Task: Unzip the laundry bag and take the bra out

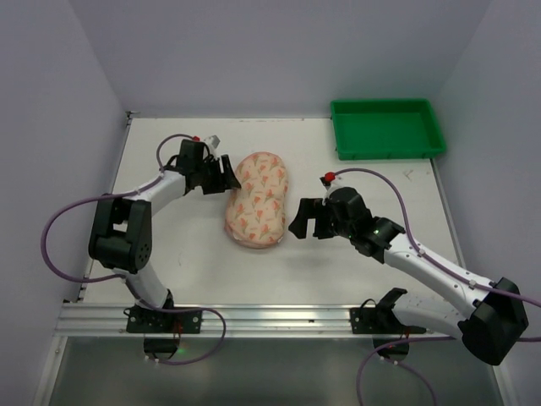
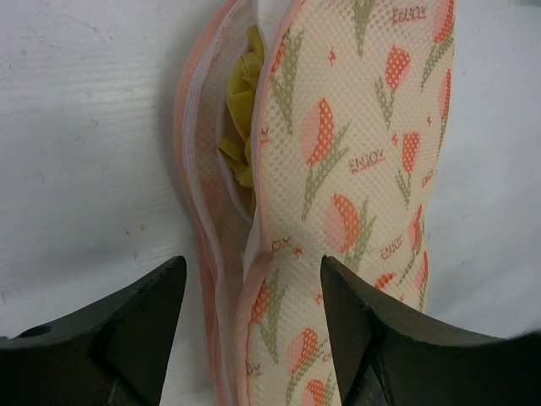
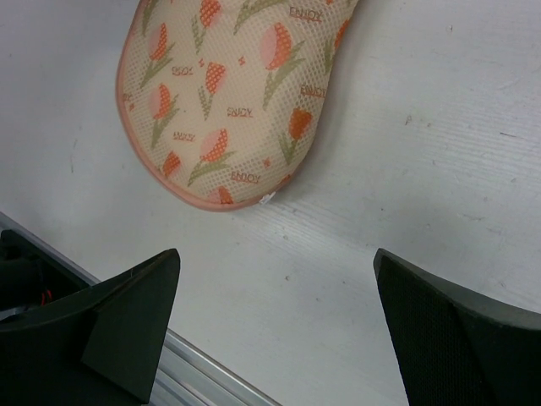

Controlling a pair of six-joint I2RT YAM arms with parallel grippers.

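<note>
Overhead, a white table [image 1: 338,271] fills a booth closed in by plain pale lilac-grey walls [image 1: 254,51] at the back and on both sides. Up close the tabletop is matt and lightly scuffed, with faint grey streaks and a few small dark specks. An aluminium rail [image 1: 254,318] runs along the near edge and carries both arm bases; purple cables [image 1: 59,237] loop out from the arms over the table's edges. A green tray [image 1: 389,156] sits at the far right corner, close to the back wall.

The bag [image 1: 258,200] lies flat near the middle of the table, its long axis running roughly near to far, well apart from the tray. Along its left edge the pink zip rim gapes, and crumpled yellow fabric [image 2: 241,93] shows inside against the pale lining.

The left gripper [image 1: 226,176] is at the bag's far-left lobe, jaws apart, with the opened rim lying between the two fingers. The right gripper [image 1: 304,218] hovers just beside the bag's near-right end, jaws spread wide over bare table and holding nothing.
</note>
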